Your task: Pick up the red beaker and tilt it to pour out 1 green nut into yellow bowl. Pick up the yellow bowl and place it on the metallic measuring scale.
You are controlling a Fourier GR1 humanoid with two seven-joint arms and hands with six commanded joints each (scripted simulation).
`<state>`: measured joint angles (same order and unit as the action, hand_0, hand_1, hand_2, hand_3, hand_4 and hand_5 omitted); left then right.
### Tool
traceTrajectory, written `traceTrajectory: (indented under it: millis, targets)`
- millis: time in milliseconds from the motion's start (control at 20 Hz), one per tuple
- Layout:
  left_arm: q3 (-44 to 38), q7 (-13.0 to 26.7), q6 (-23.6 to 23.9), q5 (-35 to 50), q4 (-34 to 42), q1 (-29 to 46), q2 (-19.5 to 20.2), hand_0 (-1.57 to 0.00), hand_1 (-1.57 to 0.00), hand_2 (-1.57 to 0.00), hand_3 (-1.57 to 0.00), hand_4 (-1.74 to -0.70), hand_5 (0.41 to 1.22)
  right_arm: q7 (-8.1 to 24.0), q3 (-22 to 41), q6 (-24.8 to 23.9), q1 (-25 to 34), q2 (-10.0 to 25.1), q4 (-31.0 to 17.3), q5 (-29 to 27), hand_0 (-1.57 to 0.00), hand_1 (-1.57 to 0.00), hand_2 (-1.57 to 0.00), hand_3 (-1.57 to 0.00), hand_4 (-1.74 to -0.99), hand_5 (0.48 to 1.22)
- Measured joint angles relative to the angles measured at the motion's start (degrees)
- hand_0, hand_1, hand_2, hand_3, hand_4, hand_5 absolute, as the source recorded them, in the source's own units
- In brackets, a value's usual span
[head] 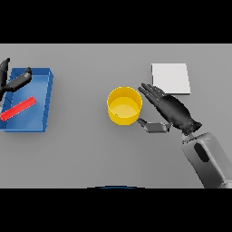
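Head view: on the grey table point(90, 154) the yellow bowl point(124, 106) stands upright, mouth up, near the middle, round with no long axis to speak of; a small dark speck shows at its inner lower-left wall, too small to tell what it is. Right hand point(170, 111) lies just beside the bowl's right side, fingers straight and spread toward the upper left, tips at the rim, thumb stretched toward the bowl's lower right wall. Flat pale scale point(170, 78) sits above this hand, apart from the bowl. Far left, the red beaker point(18, 108) lies on its side in a blue tray point(47, 97), long axis running lower-left to upper-right. Left hand point(13, 80) hangs over the tray's upper-left corner, fingers relaxed and parted, holding nothing.
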<state>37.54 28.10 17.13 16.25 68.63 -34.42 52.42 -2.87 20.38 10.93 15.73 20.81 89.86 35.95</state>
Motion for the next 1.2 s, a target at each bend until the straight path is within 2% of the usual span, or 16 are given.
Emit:
traceTrajectory:
  millis: [150,400,500,550,700,850,950,1050,1150,1200]
  targets:
    - [0.0,0.0,0.5,0.4,0.6,0.1,-0.6,0.00,0.00,0.00,0.00,-0.80,0.722,-2.2,2.8,3.1,5.1,1.6,-3.2,2.5,0.00,0.00,0.00,0.00,-1.271,0.658]
    - [0.5,1.4,0.3,-0.3,-0.4,-1.5,-1.2,0.00,0.00,0.00,0.00,-0.80,0.718,-4.5,7.0,7.0,10.7,1.3,-8.8,4.8,0.00,0.00,0.00,0.00,-1.277,0.677]
    - [0.4,-0.2,0.0,-0.2,-1.2,-0.7,-1.1,0.00,0.00,0.00,0.00,-0.80,0.716,-5.5,8.7,8.9,12.9,1.1,-10.1,5.4,0.00,0.00,0.00,0.00,-1.261,0.685]
    - [0.4,-0.2,0.2,-0.2,-0.3,-0.5,-1.0,0.00,0.00,0.00,0.00,-0.79,0.717,-4.8,9.2,9.4,14.2,0.4,-12.0,5.8,0.00,0.00,0.00,0.00,-1.255,0.686]
    - [0.1,0.0,-0.3,-0.1,-1.5,-1.2,-0.9,0.00,0.00,0.00,0.00,-0.80,0.725,-7.2,10.6,10.8,16.3,0.2,-15.3,6.2,0.00,0.00,0.00,0.00,-1.244,0.685]
    - [0.2,-0.9,-0.6,0.0,-1.4,-0.6,-0.7,0.00,0.00,0.00,0.00,-0.80,0.733,-7.8,11.9,12.3,18.0,-0.9,-18.1,6.5,0.00,0.00,0.00,0.00,-1.260,0.679]
    - [0.3,-0.9,-0.6,-0.3,-1.3,-0.9,-0.6,0.00,0.00,0.00,0.00,-0.80,0.734,-7.0,13.1,13.0,19.5,-1.9,-20.5,7.4,0.00,0.00,0.00,0.00,-1.281,0.674]
    - [0.1,-0.4,-0.3,-0.1,-0.6,-0.8,-0.3,0.00,0.00,0.00,0.00,-0.80,0.735,-8.1,13.7,14.2,19.8,-1.4,-21.1,7.4,0.00,0.00,0.00,0.00,-1.295,0.671]
    - [-0.2,-0.4,-1.1,0.1,-1.0,-1.2,0.1,0.00,0.00,0.00,0.00,-0.80,0.738,-6.6,14.1,14.4,20.6,-2.0,-23.1,8.1,0.00,0.00,0.00,0.00,-1.303,0.674]
    - [-0.1,-0.5,-0.9,0.0,-1.6,-1.1,-0.3,0.00,0.00,0.00,0.00,-0.80,0.736,-7.0,14.8,14.2,21.0,-2.4,-23.9,8.7,0.00,0.00,0.00,0.00,-1.306,0.681]
